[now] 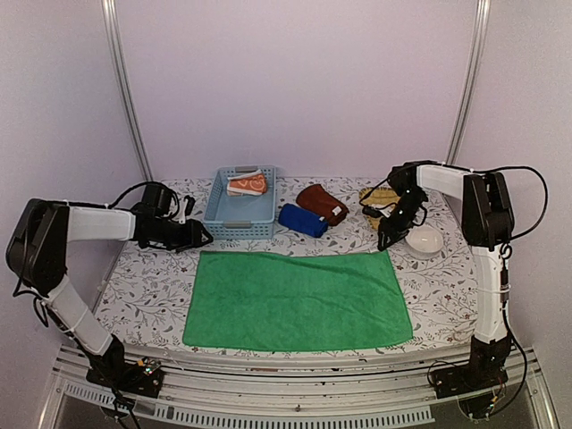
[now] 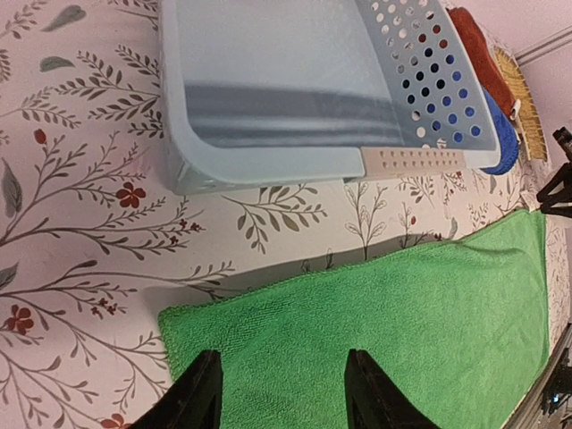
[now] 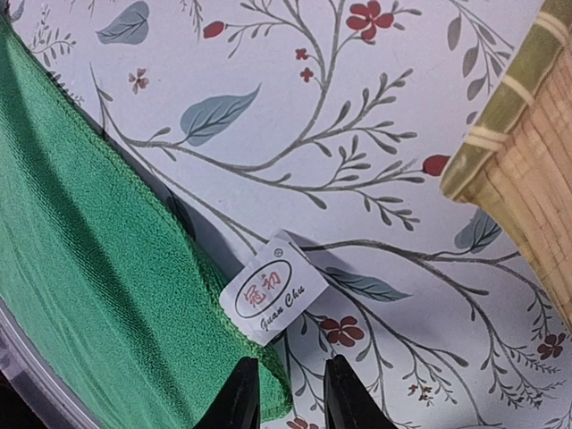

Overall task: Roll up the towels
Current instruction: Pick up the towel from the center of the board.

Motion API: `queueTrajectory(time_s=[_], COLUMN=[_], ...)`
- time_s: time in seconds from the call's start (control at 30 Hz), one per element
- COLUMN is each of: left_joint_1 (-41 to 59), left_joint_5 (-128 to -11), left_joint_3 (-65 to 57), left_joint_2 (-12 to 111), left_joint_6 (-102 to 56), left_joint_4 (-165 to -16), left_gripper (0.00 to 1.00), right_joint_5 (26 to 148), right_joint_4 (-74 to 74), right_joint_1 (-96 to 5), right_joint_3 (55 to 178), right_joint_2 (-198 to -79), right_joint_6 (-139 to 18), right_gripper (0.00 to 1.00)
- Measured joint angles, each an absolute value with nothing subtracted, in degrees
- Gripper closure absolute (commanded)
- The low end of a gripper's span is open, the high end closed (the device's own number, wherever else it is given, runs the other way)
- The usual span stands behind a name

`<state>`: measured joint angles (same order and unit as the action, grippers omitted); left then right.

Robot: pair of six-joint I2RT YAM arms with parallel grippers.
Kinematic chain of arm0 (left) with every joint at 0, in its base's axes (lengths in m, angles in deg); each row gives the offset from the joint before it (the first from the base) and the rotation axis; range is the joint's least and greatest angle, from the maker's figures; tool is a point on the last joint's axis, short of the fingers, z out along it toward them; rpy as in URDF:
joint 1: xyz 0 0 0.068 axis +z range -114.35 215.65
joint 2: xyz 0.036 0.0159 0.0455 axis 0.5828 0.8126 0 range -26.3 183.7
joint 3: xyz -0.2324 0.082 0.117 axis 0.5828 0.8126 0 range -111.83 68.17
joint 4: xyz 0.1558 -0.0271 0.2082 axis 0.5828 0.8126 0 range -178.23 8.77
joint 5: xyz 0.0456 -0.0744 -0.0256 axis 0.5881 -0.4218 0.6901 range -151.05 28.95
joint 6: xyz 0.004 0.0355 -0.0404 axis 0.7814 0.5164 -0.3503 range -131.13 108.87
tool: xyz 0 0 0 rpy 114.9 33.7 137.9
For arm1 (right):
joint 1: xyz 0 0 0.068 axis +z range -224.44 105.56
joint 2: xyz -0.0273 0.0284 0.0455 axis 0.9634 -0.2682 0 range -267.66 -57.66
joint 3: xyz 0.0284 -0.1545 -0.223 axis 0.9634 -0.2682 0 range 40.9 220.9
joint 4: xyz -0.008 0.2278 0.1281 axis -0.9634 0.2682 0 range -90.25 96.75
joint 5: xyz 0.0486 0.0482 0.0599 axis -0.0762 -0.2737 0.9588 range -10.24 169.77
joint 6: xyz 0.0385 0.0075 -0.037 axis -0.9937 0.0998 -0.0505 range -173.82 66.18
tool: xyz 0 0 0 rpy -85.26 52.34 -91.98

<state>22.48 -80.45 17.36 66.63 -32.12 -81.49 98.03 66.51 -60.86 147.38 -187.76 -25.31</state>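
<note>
Green towel (image 1: pixel 295 299) lies spread flat on the patterned bench (image 1: pixel 143 286), nearest the arm bases. Left hand (image 1: pixel 202 237) is over its far-left corner, fingers (image 2: pixel 201 393) well apart, holding nothing. Right hand (image 1: pixel 390 238) is at the far-right corner, fingers (image 3: pixel 241 402) narrowly apart astride the hem by the white label (image 3: pixel 271 288); cannot tell whether they pinch it. White round object (image 1: pixel 424 241) sits just right of that hand. Farther back, the light blue basket (image 1: pixel 238 230) stands just beyond the left hand with the orange towel (image 1: pixel 248 184) at its far end. To its right are the rolled dark blue towel (image 1: pixel 302 220), the maroon towel (image 1: pixel 322 203) and the wicker tray (image 1: pixel 380 197), which the right arm partly hides.
</note>
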Motion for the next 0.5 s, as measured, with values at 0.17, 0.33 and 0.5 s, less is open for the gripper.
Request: queueTrajectory(time_s=[0.17, 0.33, 0.5], left_joint_1=[22.5, 22.6, 23.1], left_joint_5=[-80.4, -80.2, -79.4], left_joint_3=[16.6, 16.4, 16.5], left_joint_2=[67.5, 67.7, 67.7], left_joint_6=[-32.1, -32.1, -31.9], left_joint_4=[-81.4, -81.4, -81.6], left_gripper=[0.51, 0.51, 0.48], right_joint_5=[98.7, 99.3, 99.2], right_joint_4=[67.5, 67.8, 67.1], right_joint_1=[-60.9, -60.9, -60.9], right_joint_3=[146.5, 146.4, 146.4], right_joint_2=[-187.8, -187.8, -187.7], right_joint_6=[-25.0, -25.0, -25.6], right_gripper=[0.84, 0.96, 0.98])
